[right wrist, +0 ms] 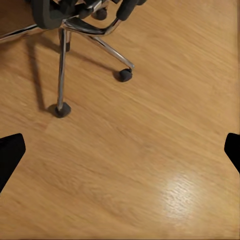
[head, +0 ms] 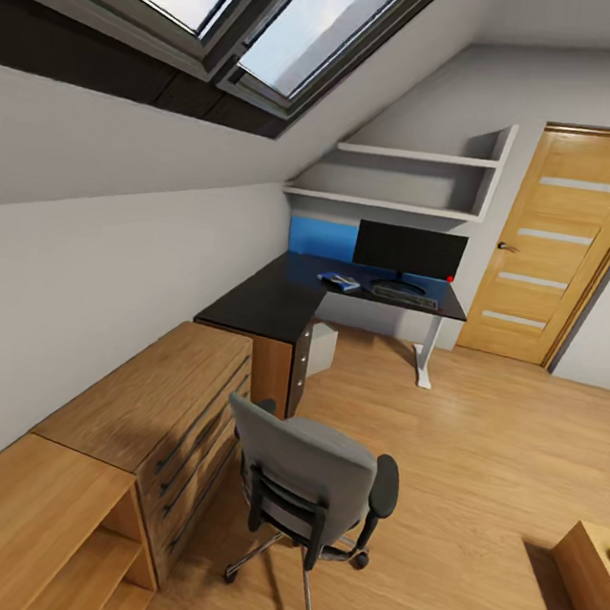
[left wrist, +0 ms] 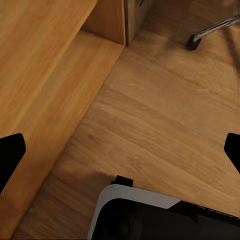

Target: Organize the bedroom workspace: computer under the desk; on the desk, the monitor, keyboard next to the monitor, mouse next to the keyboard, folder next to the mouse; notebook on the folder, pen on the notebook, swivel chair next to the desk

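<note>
swivel chair (head: 310, 484) blocks desk (head: 286, 303) | floor (head: 479, 444) open

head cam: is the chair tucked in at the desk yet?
No. The chair stands out on the wood floor beside the low cabinets, well short of the desk.

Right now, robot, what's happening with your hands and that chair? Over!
Both grippers open, empty, over bare floor. Swivel chair stands apart from the desk, beside the low wood cabinets. Nothing lies between chair and desk.

no readable text, labels, brand names, numbers or signs on anything in view
</note>
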Tool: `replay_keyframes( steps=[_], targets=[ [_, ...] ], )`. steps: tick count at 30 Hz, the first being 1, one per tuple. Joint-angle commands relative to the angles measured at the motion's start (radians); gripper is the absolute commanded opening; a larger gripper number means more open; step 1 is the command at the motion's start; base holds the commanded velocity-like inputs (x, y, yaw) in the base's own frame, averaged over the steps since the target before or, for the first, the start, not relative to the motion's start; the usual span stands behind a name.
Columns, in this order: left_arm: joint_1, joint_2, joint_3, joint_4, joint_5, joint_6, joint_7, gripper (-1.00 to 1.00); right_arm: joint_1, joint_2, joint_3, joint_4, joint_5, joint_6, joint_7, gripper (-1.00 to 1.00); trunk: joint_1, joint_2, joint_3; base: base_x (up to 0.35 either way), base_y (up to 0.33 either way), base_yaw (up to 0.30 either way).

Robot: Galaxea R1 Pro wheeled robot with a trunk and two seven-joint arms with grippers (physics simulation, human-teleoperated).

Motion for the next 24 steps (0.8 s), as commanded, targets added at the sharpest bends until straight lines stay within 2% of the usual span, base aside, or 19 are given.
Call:
replay_keyframes(
  steps=[1, 24],
  targets=[
    [-0.001, 0.001, -0.009, -0.002, 0.003, -0.002, 0.009, 1.00, -0.001, 0.000, 0.009, 0.002, -0.006, -0.004, -0.003, 1.00, 0.001, -0.002, -0.003, 0.083, 0.181, -0.246],
    [-0.001, 0.002, -0.007, -0.002, 0.003, -0.002, 0.009, 1.00, -0.001, 0.000, 0.010, 0.002, -0.006, -0.004, -0.003, 1.00, 0.001, -0.002, -0.025, 0.013, 0.034, -0.246]
  ],
)
